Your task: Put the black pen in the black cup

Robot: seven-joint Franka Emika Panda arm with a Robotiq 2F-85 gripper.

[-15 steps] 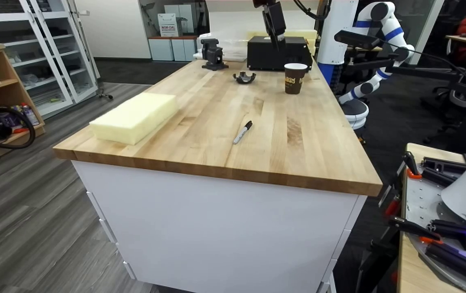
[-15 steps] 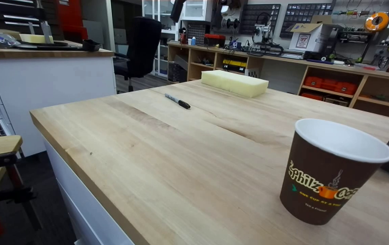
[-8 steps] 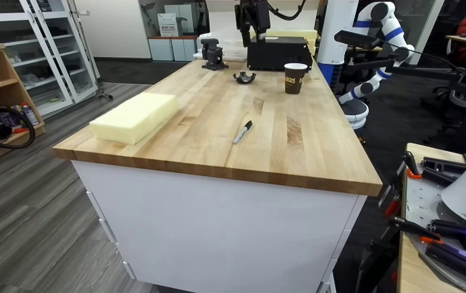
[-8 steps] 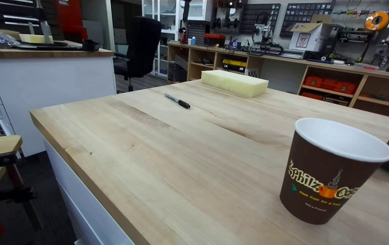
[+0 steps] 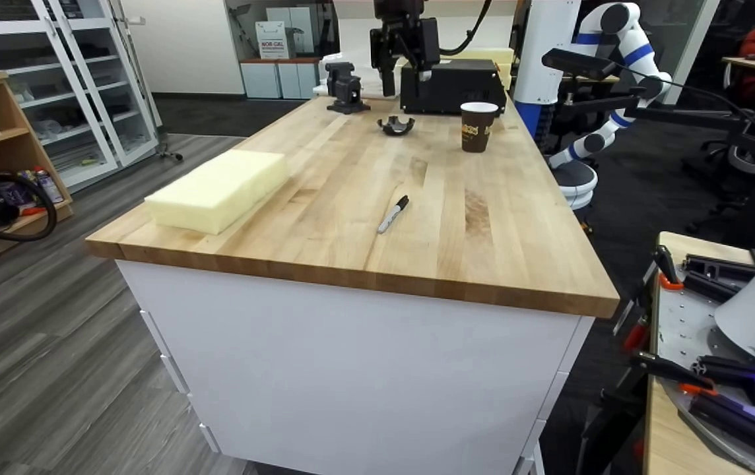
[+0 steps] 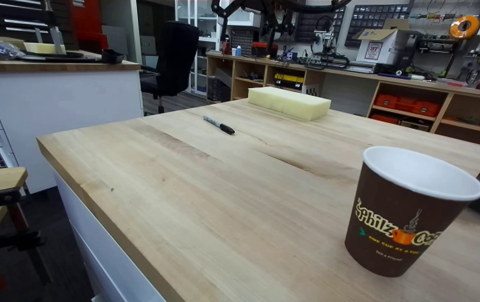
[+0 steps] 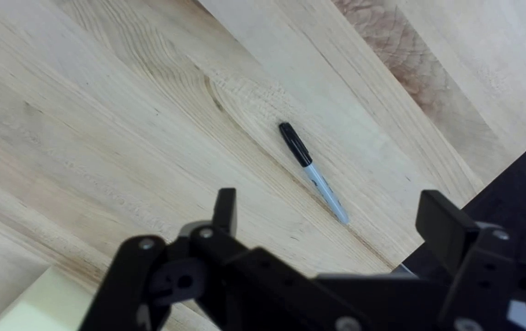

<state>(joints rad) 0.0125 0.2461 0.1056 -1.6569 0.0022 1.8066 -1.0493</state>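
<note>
"How are you set?"
"My gripper (image 7: pixel 328 207) hangs above the wooden table (image 5: pixel 344 198), its 2 fingers spread wide."
"And the black pen (image 5: pixel 393 215)?"
"Flat on the table's near end in an exterior view, right of the yellow block (image 5: pixel 219 191); the black cup (image 5: pixel 476 130) stands upright, farther away and rightward."

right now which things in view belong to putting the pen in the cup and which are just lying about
For the job:
pen
cup
tool

Just lying about, among others:
yellow block
black box
curved black piece
vise-like device
</note>
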